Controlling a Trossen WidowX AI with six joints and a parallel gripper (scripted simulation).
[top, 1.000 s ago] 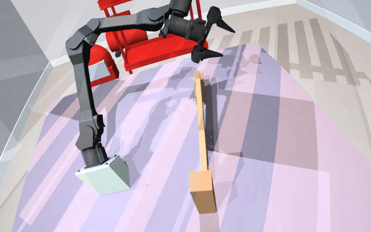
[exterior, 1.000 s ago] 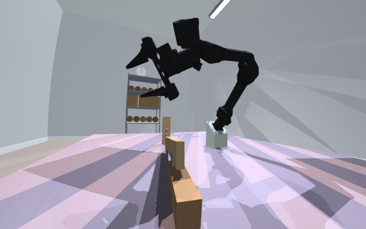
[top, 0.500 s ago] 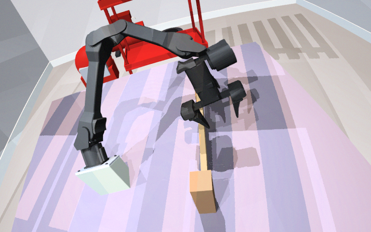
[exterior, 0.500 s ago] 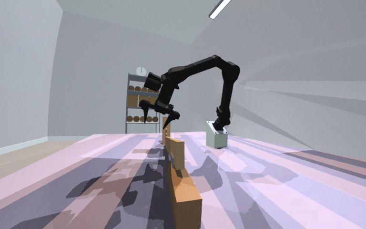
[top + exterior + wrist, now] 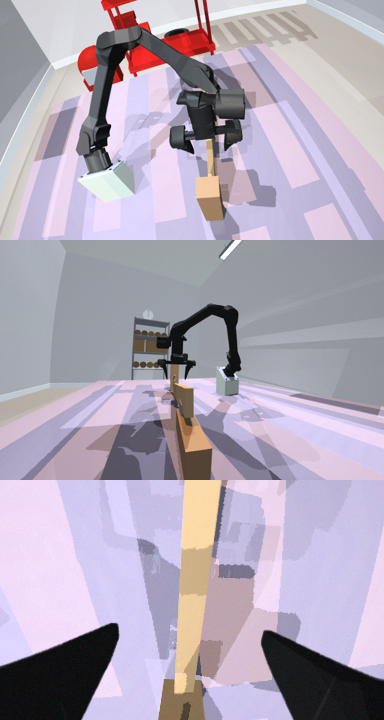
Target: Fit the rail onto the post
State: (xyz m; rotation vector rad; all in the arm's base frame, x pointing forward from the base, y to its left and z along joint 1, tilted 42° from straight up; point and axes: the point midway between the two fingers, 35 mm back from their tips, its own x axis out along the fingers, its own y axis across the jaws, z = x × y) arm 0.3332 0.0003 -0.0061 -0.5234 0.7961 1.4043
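The long pale wooden rail (image 5: 210, 165) (image 5: 184, 399) (image 5: 199, 560) has its far end at the footboard block (image 5: 209, 198) (image 5: 195, 450). Its near end lies low in front of the short post (image 5: 174, 375) (image 5: 182, 706). One peg (image 5: 186, 711) shows on the post in the wrist view. My gripper (image 5: 209, 150) (image 5: 175, 372) (image 5: 192, 633) is wide open and empty. It points down, with its fingers astride the rail and apart from it, above the rail near its post end. In the top view my arm hides the footboard block.
The arm's pale base box (image 5: 110, 182) (image 5: 227, 384) stands to one side of the rail. A red cart (image 5: 181, 42) and a red tank (image 5: 87, 60) stand beyond the table. A shelf rack (image 5: 150, 344) stands at the far wall.
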